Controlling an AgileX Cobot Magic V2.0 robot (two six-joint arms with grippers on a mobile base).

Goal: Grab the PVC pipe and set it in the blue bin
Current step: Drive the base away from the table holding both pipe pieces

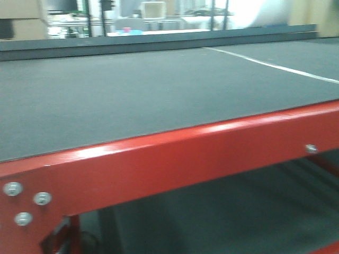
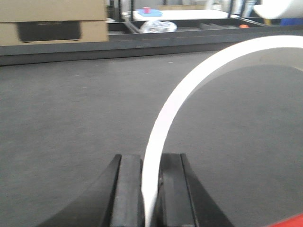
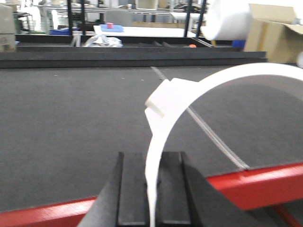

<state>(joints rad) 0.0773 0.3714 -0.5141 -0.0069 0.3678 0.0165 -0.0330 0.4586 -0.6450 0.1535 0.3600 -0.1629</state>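
Note:
No PVC pipe and no blue bin show on the mat in any view. In the left wrist view my left gripper (image 2: 150,189) is shut on a thin white curved strip (image 2: 189,85) that arcs up and to the right above the dark mat (image 2: 71,118). In the right wrist view my right gripper (image 3: 152,189) is shut on a similar white curved strip (image 3: 199,87) with a small tab at its bend. It hangs just over the table's red front edge (image 3: 265,182). The front view shows only the grey tabletop (image 1: 132,95) and its red frame (image 1: 185,159); neither gripper appears there.
A white line (image 1: 275,66) crosses the mat at the right. A raised dark ledge (image 1: 159,42) bounds the far side. Beyond it stand cardboard boxes (image 2: 52,21), shelving, a white roll (image 3: 229,19) and an open carton (image 3: 277,30).

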